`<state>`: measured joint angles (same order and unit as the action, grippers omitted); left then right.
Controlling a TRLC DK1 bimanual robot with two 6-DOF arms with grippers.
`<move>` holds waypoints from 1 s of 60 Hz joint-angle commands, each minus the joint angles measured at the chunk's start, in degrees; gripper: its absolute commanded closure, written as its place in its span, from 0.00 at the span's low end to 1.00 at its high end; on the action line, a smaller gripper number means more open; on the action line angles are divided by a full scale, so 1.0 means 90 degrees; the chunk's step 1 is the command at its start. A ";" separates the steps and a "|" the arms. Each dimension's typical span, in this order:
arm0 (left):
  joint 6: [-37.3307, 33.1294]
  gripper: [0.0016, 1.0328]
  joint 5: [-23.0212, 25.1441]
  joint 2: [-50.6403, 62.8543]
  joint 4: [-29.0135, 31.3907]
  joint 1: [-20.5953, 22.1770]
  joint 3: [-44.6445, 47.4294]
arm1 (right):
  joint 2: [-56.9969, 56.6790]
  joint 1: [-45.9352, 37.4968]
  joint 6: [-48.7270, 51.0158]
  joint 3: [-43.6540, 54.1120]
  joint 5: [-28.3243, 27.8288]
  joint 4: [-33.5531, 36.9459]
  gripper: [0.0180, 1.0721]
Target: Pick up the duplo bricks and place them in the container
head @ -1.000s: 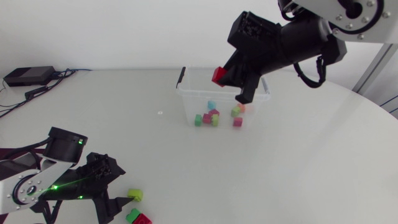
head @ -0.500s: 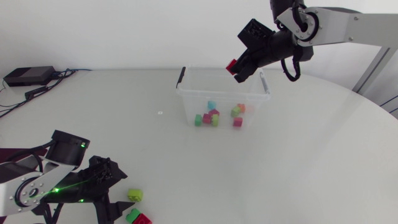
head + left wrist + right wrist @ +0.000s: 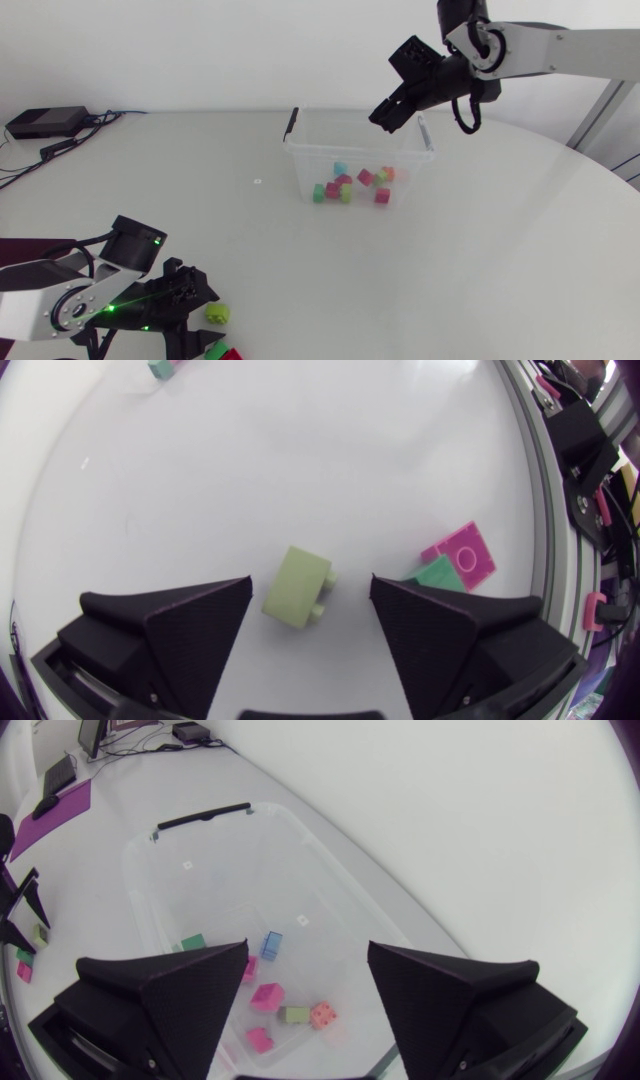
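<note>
Head view: table [image 3: 500, 250] seen from above; left arm [image 3: 55, 308] enters at 8 o'clock, right arm [image 3: 565, 45] at 2 o'clock.
Left gripper [image 3: 198, 298] [image 3: 311, 584]: low over the table's near edge; jaws open, gripping nothing.
Lime brick [image 3: 217, 312] [image 3: 297, 588]: on the table between the open fingers and touching neither; in the head view it is at the gripper's 4 o'clock.
Green brick [image 3: 213, 349] [image 3: 437, 573]: at the lime brick's 6 o'clock in the head view, just outside one finger in the left wrist view.
Pink brick [image 3: 231, 354] [image 3: 462, 552]: touching the green brick, on its side away from the gripper.
Container [image 3: 297, 152] [image 3: 140, 890]: clear box at the table's 12 o'clock, with a black handle [image 3: 292, 122] [image 3: 203, 816] on its 11 o'clock end; well apart from the three loose bricks.
Stowed bricks [image 3: 343, 186] [image 3: 267, 996]: pink, green, blue and orange pieces scattered on the container floor.
Right gripper [image 3: 385, 113] [image 3: 308, 952]: above the container's 1 o'clock corner; jaws spread and empty, with the container's inside showing between the fingers.
</note>
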<state>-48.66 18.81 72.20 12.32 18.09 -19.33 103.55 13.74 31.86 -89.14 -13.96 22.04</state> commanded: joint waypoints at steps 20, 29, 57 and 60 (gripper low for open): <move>-0.0169 0.83 0.0186 0.0053 0.0174 -0.0125 -0.0235 | -0.2443 0.0651 -0.0258 0.2112 -0.0110 0.0070 0.04; -0.0208 0.84 0.0391 -0.0327 0.0731 -0.0359 -0.0684 | -0.3322 0.0710 -0.0444 0.3186 -0.0070 -0.0066 0.04; 0.1032 0.84 0.0928 -0.0269 0.0731 -0.0359 -0.2930 | -0.5070 -0.0579 -0.0629 0.5754 -0.0061 -0.0750 0.04; 0.1286 0.84 0.0928 -0.0103 0.0438 -0.0252 -0.3155 | -0.5314 -0.0735 -0.0698 0.5989 -0.0061 -0.0789 0.04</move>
<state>-41.58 26.57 68.64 18.50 14.57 -43.97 58.61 8.95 27.64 -38.72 -14.79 16.16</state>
